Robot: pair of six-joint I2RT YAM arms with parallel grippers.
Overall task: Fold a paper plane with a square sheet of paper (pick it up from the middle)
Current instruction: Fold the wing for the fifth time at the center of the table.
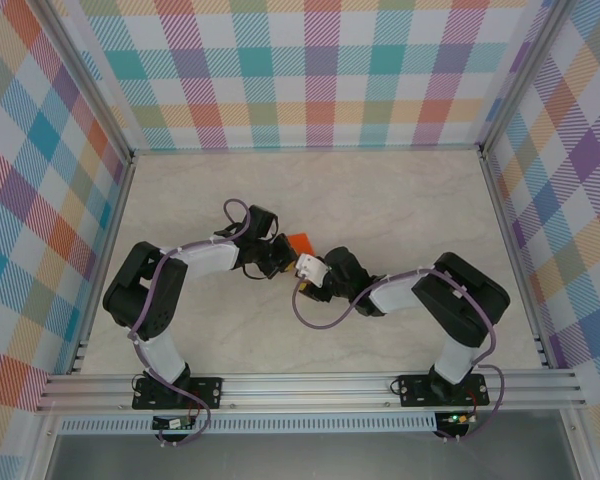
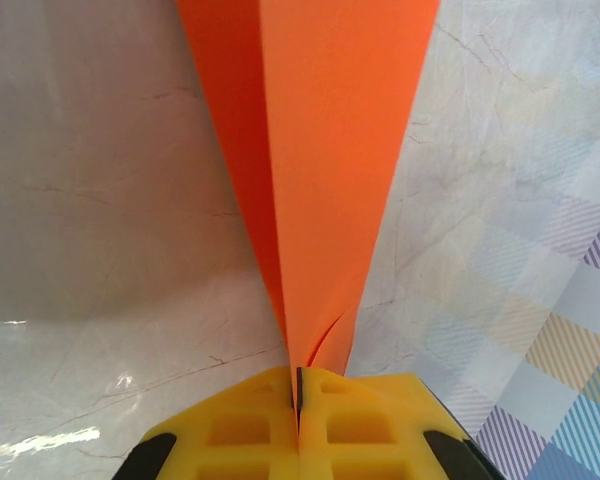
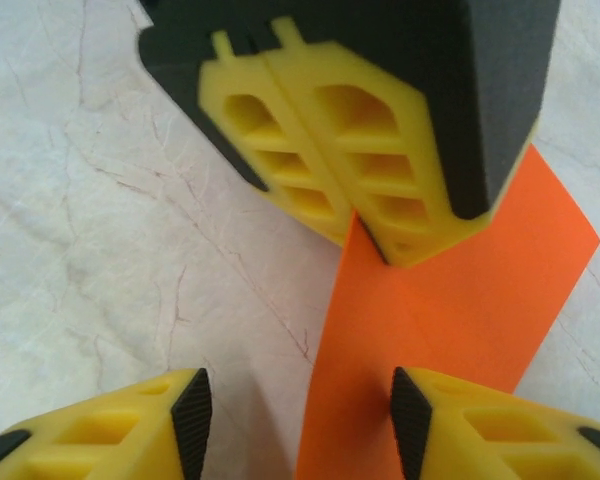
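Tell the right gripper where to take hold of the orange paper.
Probably the orange paper's long free edge, just below the left gripper's pinch, approached straight on: that thin edge lies between the right gripper's open jaws.

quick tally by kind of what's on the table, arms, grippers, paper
arms: 2 (left arm, right arm)
grippers: 2 (left gripper, right gripper)
orange paper: 1
total: 5
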